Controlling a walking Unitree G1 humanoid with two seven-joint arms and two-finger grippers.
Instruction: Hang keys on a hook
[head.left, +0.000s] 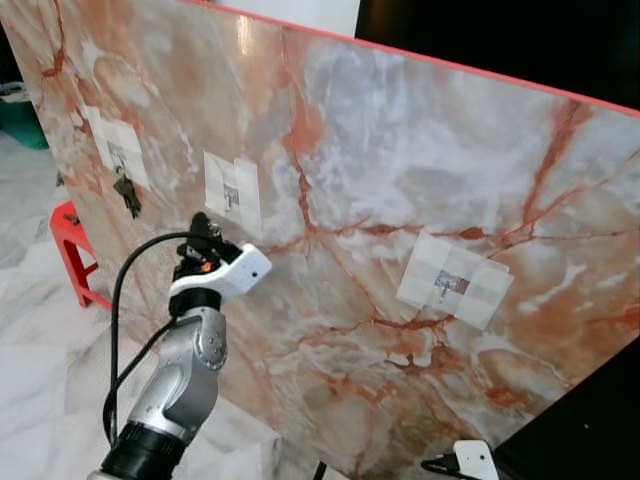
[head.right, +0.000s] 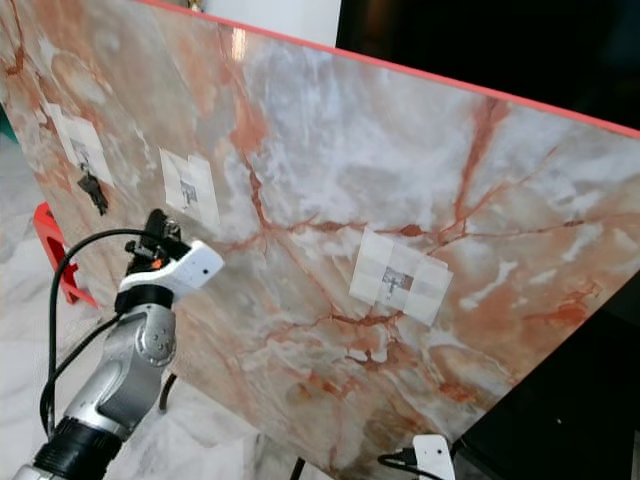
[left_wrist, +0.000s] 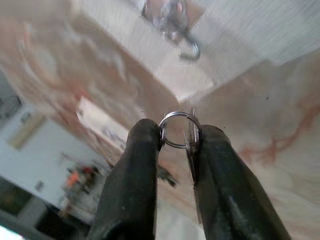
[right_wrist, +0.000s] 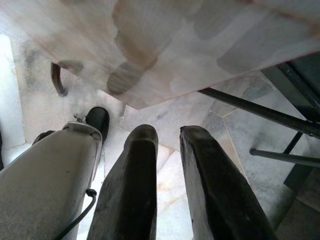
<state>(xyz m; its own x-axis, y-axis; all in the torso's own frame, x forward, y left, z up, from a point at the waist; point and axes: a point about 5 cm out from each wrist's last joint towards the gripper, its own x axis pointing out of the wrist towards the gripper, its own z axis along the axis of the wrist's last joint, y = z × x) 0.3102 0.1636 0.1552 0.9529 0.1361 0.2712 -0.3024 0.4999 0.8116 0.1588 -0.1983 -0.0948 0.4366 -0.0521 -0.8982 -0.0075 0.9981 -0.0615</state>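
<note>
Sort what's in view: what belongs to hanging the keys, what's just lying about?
Job:
- left gripper, pinching the key ring
- middle hook, nearest that gripper
- marble board carrying the hooks

Lying about:
- far-left hook, dark key already on it
- far-right hook, bare
- red stool
- right gripper, idle over floor

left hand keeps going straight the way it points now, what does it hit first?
Probably the metal hook on its taped patch, straight ahead of the key ring that the left hand pinches. Just behind it is the marble board. Depth is blurred.
</note>
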